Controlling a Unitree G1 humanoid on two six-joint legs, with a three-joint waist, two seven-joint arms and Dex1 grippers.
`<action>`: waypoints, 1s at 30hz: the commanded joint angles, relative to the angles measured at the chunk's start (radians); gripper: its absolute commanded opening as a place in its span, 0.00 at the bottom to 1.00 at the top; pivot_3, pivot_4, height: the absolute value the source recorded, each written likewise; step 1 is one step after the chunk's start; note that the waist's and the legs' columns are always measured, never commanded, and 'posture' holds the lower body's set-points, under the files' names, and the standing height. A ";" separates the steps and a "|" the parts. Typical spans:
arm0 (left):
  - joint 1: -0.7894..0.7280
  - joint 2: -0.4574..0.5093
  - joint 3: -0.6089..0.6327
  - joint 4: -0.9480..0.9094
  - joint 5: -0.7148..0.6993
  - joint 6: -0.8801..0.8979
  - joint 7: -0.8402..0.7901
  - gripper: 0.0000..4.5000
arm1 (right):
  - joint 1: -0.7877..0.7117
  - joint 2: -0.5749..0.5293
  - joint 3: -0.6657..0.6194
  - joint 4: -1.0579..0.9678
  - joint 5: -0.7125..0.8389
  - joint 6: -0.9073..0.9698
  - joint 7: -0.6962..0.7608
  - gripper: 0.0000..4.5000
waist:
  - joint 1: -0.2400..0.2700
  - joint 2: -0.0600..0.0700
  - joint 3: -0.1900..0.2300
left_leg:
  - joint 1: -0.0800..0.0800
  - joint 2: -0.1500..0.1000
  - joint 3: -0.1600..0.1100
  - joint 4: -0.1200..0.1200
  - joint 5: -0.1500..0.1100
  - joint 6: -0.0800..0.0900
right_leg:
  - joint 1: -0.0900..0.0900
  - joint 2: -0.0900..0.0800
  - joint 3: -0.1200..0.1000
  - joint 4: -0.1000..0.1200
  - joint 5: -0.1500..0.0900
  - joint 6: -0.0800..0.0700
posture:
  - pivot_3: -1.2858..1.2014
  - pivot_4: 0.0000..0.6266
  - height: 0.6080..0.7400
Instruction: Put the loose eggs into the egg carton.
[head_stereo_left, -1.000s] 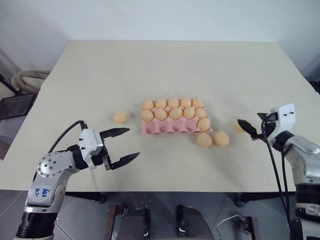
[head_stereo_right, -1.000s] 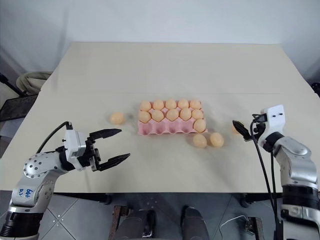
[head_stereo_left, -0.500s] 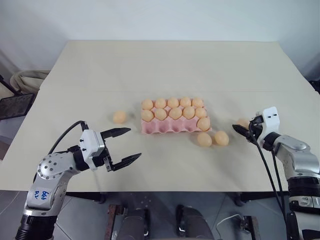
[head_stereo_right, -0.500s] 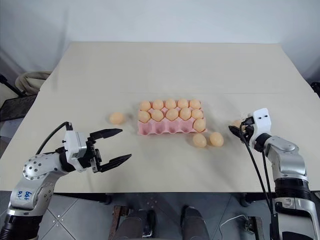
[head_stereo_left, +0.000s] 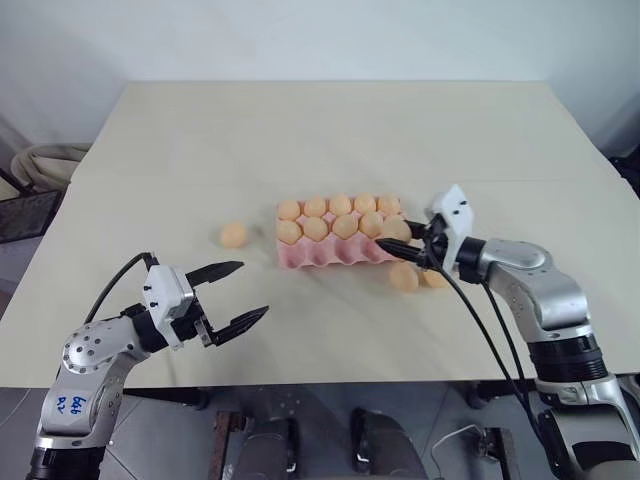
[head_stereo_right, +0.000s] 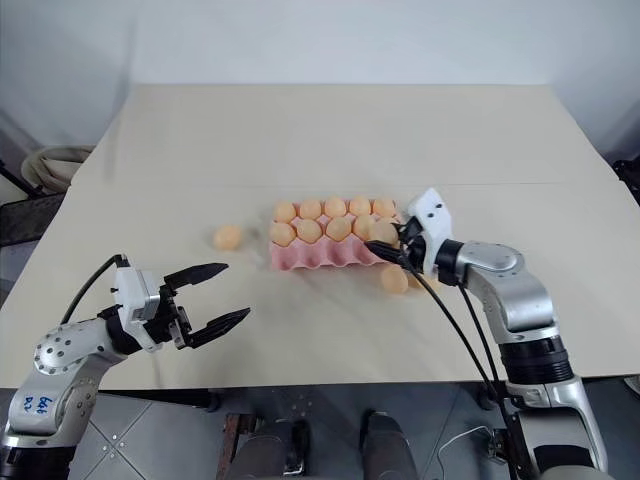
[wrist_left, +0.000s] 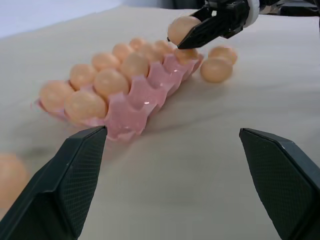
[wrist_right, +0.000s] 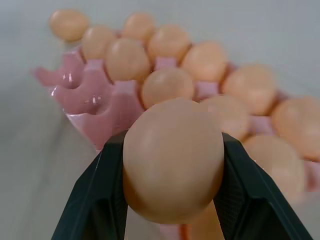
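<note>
egg pinched above the carton's right end

blue handwriting marks the left arm's lower casing, too small to read. the pink egg carton (head_stereo_left: 340, 248) sits mid tabletop (head_stereo_left: 330, 130); its two far rows hold eggs, while near-row cups stand empty but for the right-end one. the right hand (head_stereo_left: 390, 241) pinches one egg (wrist_right: 172, 160) between its fingers over the carton's right end. two loose eggs (head_stereo_left: 404, 277) lie just beside that end, another loose egg (head_stereo_left: 234, 235) left of the carton. the left hand (head_stereo_left: 232, 295) hangs spread, well apart from the carton.
</note>
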 joint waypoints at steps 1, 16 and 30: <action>0.015 -0.005 0.026 -0.055 -0.024 0.001 0.018 1.00 | -0.023 0.017 0.010 -0.004 -0.020 -0.003 -0.015 0.40 | -0.002 0.000 0.000 | 0.000 0.000 0.000 0.000 0.000 0.000 | 0.000 0.000 0.000 -0.001 0.000 0.000 | 0.52 0.24 1.00; -0.032 -0.018 -0.031 -0.029 -0.014 -0.002 -0.004 1.00 | 0.129 -0.036 -0.156 -0.168 0.067 -0.051 0.036 1.00 | 0.011 0.000 0.000 | -0.001 0.000 0.000 0.000 -0.001 -0.001 | -0.001 0.000 -0.003 0.000 0.000 0.000 | 0.52 0.24 1.00; -0.220 -0.026 -0.126 0.211 0.018 -0.044 -0.138 1.00 | 0.803 -0.079 -0.641 -0.245 0.088 -0.464 0.121 1.00 | 0.025 0.000 0.000 | 0.002 0.001 0.003 0.001 -0.002 0.001 | 0.003 0.001 -0.005 -0.001 0.000 0.001 | 0.52 0.24 1.00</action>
